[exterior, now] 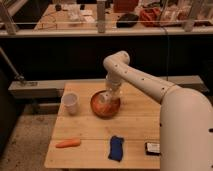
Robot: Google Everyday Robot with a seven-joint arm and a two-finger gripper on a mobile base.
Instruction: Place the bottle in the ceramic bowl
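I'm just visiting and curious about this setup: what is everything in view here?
table: one, light wood, centre
ceramic bowl: one, orange-red, mid-table
cup: one, white, left of the bowl
carrot-like thing: one, orange, front left
cloth: one, blue, front centre
small box: one, black, front right
bottle: one, pale, at the gripper over the bowl, hard to make out
arm: one, white, reaching from the right
gripper: one, pale, low over the bowl

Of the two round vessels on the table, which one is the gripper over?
The orange-red ceramic bowl: the gripper hangs right over it. The white cup stands apart, to the bowl's left in the picture.
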